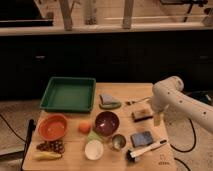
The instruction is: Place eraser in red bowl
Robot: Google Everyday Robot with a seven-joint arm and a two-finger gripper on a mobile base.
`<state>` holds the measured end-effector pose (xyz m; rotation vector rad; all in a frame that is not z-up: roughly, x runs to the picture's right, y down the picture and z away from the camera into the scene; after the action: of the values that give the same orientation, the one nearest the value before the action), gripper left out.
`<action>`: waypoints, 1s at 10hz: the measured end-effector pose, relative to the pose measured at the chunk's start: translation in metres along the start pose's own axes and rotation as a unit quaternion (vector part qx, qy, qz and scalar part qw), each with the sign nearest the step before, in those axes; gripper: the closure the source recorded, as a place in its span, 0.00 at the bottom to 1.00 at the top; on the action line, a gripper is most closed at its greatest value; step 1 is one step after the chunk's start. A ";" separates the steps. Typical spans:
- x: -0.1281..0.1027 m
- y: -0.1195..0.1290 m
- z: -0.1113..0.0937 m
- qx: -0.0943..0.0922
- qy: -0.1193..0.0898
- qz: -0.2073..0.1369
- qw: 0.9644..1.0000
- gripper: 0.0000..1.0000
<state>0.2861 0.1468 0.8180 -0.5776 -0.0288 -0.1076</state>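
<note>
The table point(125, 90) is pale, matt wood. At its 9 o'clock the red bowl point(52, 127) looks like smooth plastic, as does the green tray point(67, 93) at 11. The eraser point(142, 115), at 3 o'clock, has a tan top on a dark felt-like base. The gripper point(157, 119) hangs just at the eraser's 3 o'clock, below an arm point(185, 102) shelled in smooth white plastic. The small cup point(118, 142) at 5 o'clock shines like metal.

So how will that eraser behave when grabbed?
The eraser is a low flat block, so it probably won't roll or flop. Being small, it is likely light and may slide if the gripper, just beside it, nudges it.
</note>
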 end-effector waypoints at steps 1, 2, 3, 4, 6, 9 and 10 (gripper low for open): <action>0.000 -0.001 0.002 0.000 -0.003 0.001 1.000 0.20; 0.000 -0.004 0.009 0.001 -0.010 0.004 1.000 0.20; -0.001 -0.007 0.012 0.001 -0.014 0.004 1.000 0.20; -0.003 -0.010 0.015 0.001 -0.017 0.002 1.000 0.20; -0.005 -0.012 0.021 0.001 -0.024 0.005 1.000 0.20; -0.007 -0.012 0.032 0.001 -0.031 0.015 0.999 0.20; -0.006 -0.011 0.034 0.001 -0.032 0.018 0.999 0.20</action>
<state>0.2789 0.1568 0.8522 -0.5801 -0.0812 -0.0546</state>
